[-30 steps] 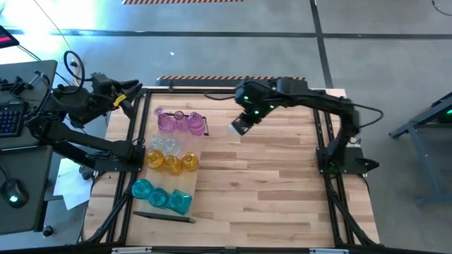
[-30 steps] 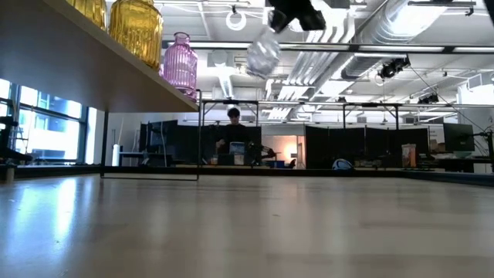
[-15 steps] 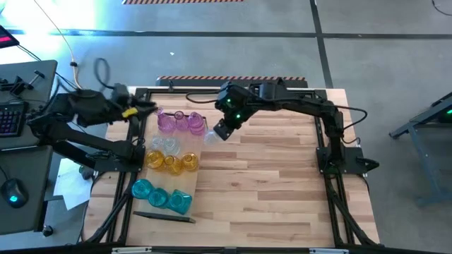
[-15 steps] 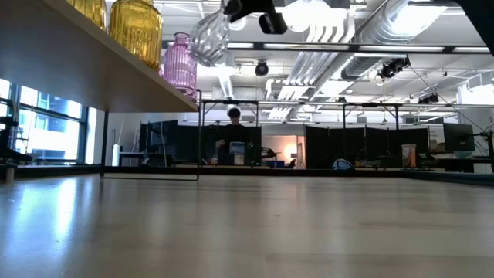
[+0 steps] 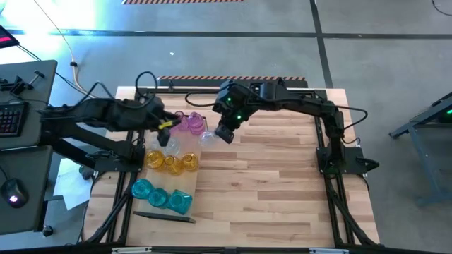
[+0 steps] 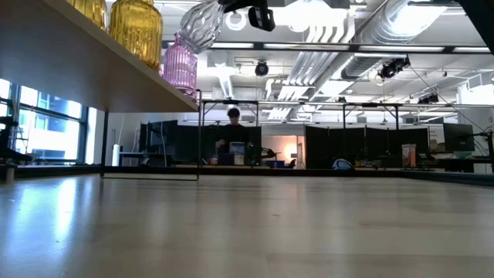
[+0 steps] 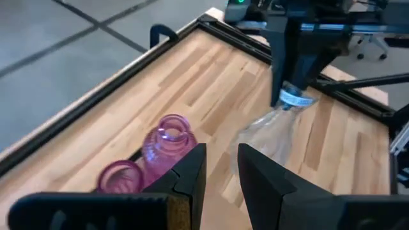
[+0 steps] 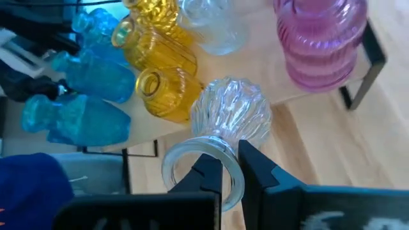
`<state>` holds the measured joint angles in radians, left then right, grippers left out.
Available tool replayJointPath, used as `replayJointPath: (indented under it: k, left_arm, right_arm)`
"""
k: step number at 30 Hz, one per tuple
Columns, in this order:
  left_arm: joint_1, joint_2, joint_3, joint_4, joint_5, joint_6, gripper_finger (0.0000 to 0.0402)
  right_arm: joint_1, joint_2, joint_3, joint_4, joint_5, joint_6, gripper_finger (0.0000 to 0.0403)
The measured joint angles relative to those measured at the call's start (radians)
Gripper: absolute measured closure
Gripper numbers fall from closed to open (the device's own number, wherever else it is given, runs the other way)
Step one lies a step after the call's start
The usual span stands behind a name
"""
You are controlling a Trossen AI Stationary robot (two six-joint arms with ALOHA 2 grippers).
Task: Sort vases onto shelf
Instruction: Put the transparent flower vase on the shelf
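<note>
The shelf (image 5: 192,180), a light board at the table's left, carries pink vases (image 5: 182,121), clear ones (image 5: 165,144), amber ones (image 5: 171,163) and teal ones (image 5: 161,196), all standing on their bases. My right gripper (image 5: 224,132) is shut on a clear ribbed vase (image 5: 206,135), held in the air at the shelf's right edge beside the pink vases. My left gripper (image 5: 167,127) hangs open above the shelf, near the pink vases (image 7: 167,140), with nothing between its fingers. The low view shows the clear vase (image 6: 201,23) above the pink one (image 6: 180,66). My right gripper has the clear vase by its mouth rim (image 8: 238,167). One finger is inside the mouth and one outside, pinching the glass wall. The fingers slant down from the table's right side. The vase hangs tilted below them, body toward the shelf, clear of table and shelf.
A dark metal rail (image 5: 164,217) lies at the shelf's near end and another (image 8: 361,76) stands by the pink vases. Bare tabletop (image 5: 268,176) spreads right of the shelf. A desk with a keyboard (image 5: 8,118) stands off the left edge. A person (image 6: 234,139) is far behind.
My right gripper has carried the clear vase toward the table's left, up to the shelf's edge, and turned so the vase tips more. My left gripper has swung from off the table's left edge toward the right, out over the shelf by the pink vases, tipping downward.
</note>
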<state>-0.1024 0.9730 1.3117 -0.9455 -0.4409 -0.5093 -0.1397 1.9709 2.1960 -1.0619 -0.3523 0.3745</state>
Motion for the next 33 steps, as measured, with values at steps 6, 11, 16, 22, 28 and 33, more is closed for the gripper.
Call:
replayJointPath:
  k: [6,11,16,22,28,33]
  left_arm:
    - [0.0,0.04,0.0,0.04,0.026,-0.036,0.0322]
    - [0.0,0.062,0.0,0.031,0.04,-0.038,0.0322]
    - [0.0,0.062,0.001,-0.061,0.112,0.024,0.0322]
    - [0.0,0.067,0.001,-0.158,0.177,0.071,0.0322]
    - [0.035,0.103,-0.002,-0.157,0.211,0.095,0.0328]
    - [0.061,0.141,-0.021,-0.156,0.222,0.111,0.0346]
  right_arm:
    - [-0.005,0.025,0.0,0.057,0.001,-0.091,0.04]
    - [0.009,0.075,0.0,0.086,0.003,-0.118,0.04]
    - [0.014,0.106,0.0,0.1,0.027,-0.083,0.04]
    - [0.015,0.107,0.0,0.156,0.061,-0.054,0.04]
    - [0.017,0.107,0.0,0.181,0.06,-0.035,0.04]
    - [0.018,0.111,0.0,0.185,0.054,-0.035,0.04]
